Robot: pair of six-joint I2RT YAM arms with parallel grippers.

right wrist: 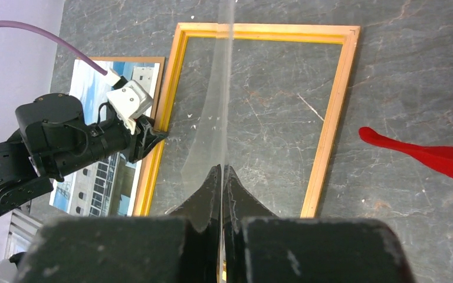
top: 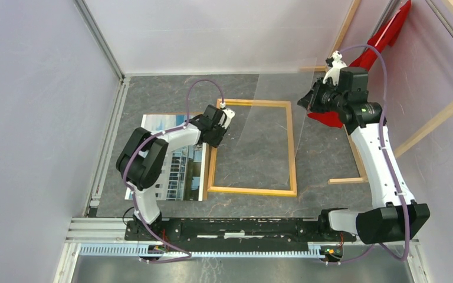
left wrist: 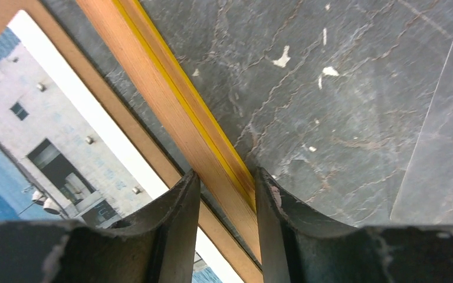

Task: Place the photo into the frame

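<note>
The frame lies flat on the grey table with its wood back up; a yellow edge shows in the left wrist view. The photo lies face up just left of it, on a brown backing board. My left gripper is shut on the frame's left rail, one finger on each side. My right gripper is shut on a clear sheet and holds it tilted above the frame. In the right wrist view the sheet stands edge-on between my fingertips, above the frame.
A red cloth hangs on bare wooden beams at the back right; its end lies on the table. White walls close the left, back and right sides. A metal rail runs along the near edge.
</note>
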